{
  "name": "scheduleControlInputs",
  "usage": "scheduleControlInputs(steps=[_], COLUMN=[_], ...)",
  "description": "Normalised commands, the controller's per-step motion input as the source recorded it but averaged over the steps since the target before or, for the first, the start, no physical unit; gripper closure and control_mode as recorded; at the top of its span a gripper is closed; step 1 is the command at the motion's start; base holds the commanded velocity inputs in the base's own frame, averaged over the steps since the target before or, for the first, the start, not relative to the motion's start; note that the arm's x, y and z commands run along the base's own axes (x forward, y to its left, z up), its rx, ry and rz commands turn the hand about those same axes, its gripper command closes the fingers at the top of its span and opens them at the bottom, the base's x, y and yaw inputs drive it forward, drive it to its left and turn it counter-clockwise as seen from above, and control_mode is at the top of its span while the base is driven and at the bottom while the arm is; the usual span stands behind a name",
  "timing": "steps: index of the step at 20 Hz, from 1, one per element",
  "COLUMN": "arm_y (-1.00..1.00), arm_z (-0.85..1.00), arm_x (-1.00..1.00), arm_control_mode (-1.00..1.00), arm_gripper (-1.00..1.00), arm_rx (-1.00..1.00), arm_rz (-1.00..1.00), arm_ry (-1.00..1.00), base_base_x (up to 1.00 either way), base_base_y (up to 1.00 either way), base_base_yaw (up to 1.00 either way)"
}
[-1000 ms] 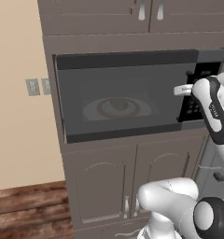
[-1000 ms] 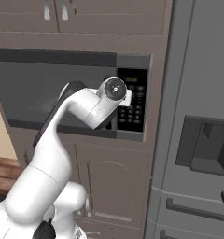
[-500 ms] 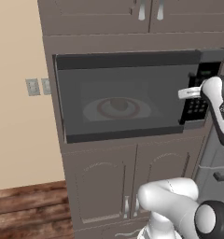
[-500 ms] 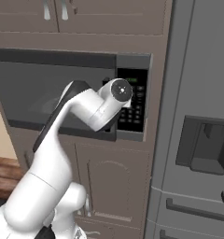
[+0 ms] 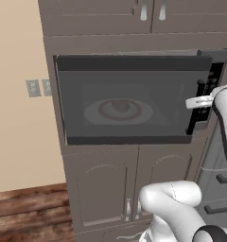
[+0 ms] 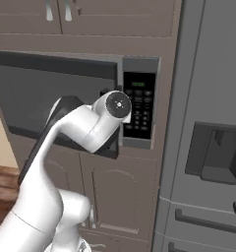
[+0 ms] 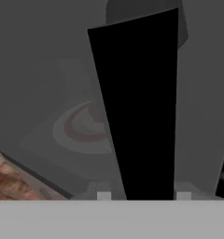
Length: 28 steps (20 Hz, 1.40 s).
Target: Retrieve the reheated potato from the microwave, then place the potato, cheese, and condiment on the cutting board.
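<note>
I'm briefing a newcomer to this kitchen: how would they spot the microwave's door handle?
Find the microwave built into the brown cabinets, left of the grey fridge. Its dark glass door ends at the right in a black vertical handle, beside the keypad panel; unlike the keypad, it's a plain bar.

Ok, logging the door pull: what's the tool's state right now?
Tool: straddles the microwave door handle; gripping or loose cannot be told.

Microwave door: smooth dark glass; wooden floor.
</note>
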Motion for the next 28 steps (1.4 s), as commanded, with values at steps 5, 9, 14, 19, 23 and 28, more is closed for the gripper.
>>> scheduleControlInputs(steps=[5,9,14,19,23,28], arm_y=[0.34,0.3,0.3,0.29,0.22,0.21], arm_z=[-0.01,0.0,0.0,0.0,0.0,0.0], arm_x=[-0.58,-0.6,-0.61,-0.58,-0.49,-0.49], arm_control_mode=[-1.0,-1.0,-1.0,-1.0,-1.0,-1.0], arm_gripper=[1.0,1.0,1.0,1.0,1.0,1.0], arm_rx=[0.0,0.0,0.0,0.0,0.0,0.0], arm_rz=[-0.04,-0.03,-0.06,-0.05,-0.04,-0.02], arm_ry=[0.06,0.06,0.05,0.07,0.11,0.09], base_base_x=[0.0,0.0,0.0,0.0,0.0,0.0], base_base_y=[0.0,0.0,0.0,0.0,0.0,0.0], base_base_yaw=[0.0,0.0,0.0,0.0,0.0,0.0])
